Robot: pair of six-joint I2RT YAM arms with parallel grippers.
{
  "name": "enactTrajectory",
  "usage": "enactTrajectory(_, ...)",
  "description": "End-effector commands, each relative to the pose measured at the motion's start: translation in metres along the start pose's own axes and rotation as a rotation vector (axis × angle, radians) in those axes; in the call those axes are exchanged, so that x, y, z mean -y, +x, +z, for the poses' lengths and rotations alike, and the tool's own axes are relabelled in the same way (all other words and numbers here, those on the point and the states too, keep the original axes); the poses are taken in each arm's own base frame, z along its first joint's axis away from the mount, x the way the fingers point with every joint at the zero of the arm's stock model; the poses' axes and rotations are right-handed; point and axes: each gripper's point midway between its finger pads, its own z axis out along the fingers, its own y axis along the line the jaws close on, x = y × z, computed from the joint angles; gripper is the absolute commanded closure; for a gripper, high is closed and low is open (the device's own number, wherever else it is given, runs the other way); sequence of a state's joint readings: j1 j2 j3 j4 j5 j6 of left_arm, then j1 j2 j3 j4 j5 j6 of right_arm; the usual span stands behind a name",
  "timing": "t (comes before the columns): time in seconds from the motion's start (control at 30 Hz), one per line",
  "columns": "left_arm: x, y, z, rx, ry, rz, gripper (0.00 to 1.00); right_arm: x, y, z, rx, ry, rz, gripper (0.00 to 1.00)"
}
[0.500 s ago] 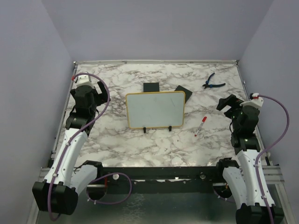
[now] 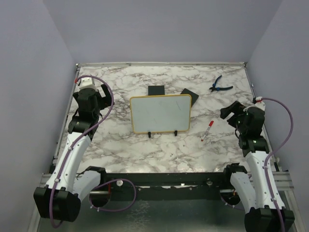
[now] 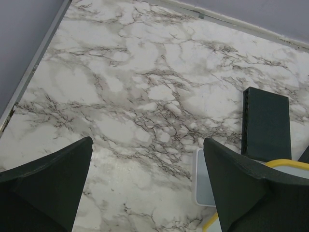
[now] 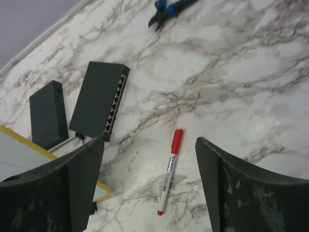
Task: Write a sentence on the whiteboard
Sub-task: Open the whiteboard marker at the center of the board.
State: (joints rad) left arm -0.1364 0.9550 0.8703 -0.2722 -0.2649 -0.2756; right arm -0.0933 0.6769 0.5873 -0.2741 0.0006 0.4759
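Both jaws apart, empty. Right jaws hover over red-capped marker [image 4: 169, 176] (lying slantwise) on surface [image 2: 120, 145] near whiteboard [image 2: 161, 115]; best straddle barrel crosswise at mid-length before closing.

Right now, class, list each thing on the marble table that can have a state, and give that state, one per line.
White rectangular board with yellow frame: standing, nearly blank.
Red-capped white marker pen: capped, lying loose.
Blue-handled pliers: lying flat.
Left hand: open, empty.
Right hand: open, empty.
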Motion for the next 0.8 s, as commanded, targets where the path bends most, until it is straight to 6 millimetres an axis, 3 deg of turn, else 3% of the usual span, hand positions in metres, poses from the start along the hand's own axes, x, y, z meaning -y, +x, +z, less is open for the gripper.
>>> enactTrajectory(0.0,-0.001,0.005,-0.001,-0.011,0.011,0.018,0.01,0.005,0.062,-0.004,-0.281,0.023,0.098,0.21)
enactTrajectory(0.2,-0.002,0.005,-0.003,-0.006,0.011,0.021,0.01,0.03,0.113,-0.005,-0.49,0.134,0.115,0.31)
enactTrajectory(0.3,-0.001,0.005,-0.004,-0.005,0.016,0.025,0.01,0.034,0.126,-0.002,-0.542,0.156,0.131,0.37)
enactTrajectory(0.57,0.004,0.007,-0.005,-0.008,0.033,0.034,0.01,0.038,0.141,0.01,-0.606,0.214,0.108,0.39)
enactTrajectory(0.77,0.005,0.008,-0.006,-0.009,0.041,0.037,0.01,0.02,0.166,0.02,-0.656,0.223,0.046,0.41)
